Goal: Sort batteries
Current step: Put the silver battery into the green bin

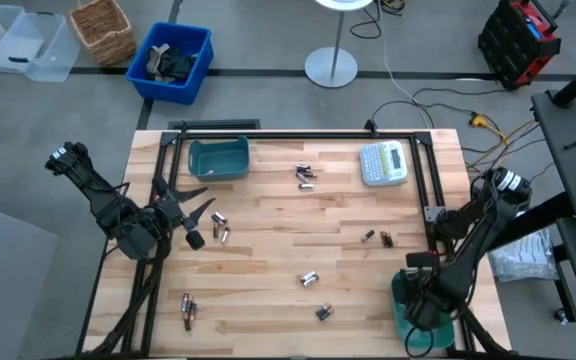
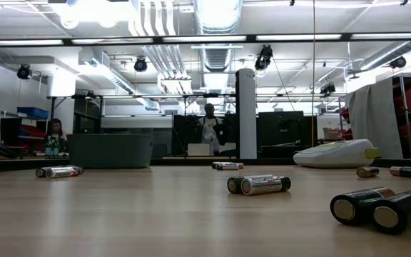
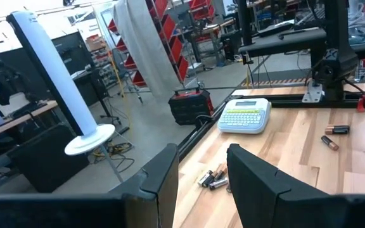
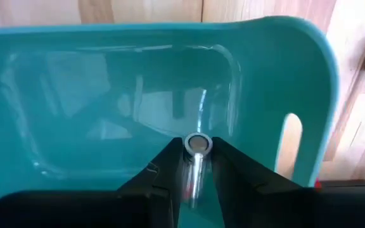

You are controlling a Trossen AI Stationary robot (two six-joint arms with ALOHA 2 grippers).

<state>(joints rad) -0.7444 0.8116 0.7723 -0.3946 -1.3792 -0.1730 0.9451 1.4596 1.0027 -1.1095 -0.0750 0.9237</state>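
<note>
The right pincer [image 4: 196, 166] hangs over a teal bin [image 4: 309, 69] at the counter's [image 1: 268, 250] near right corner, its fingers clamped on a silvery battery [image 4: 196, 147] whose long axis runs along them, round end facing up toward the wrist camera. Only the right wrist view shows this cell. The left pincer [image 1: 196, 212] waits with fingers apart above the counter's left side, beside a battery cluster [image 1: 220, 226]. Other batteries [image 1: 306, 176] lie flat, scattered, pointing various ways.

Count on the counter [image 1: 268, 255]: six scattered groups of batteries [image 1: 306, 176], single cells too small to tally; one further battery [image 4: 197, 144] over a bin; two teal bins [image 1: 218, 160]; one label maker [image 1: 383, 163].
</note>
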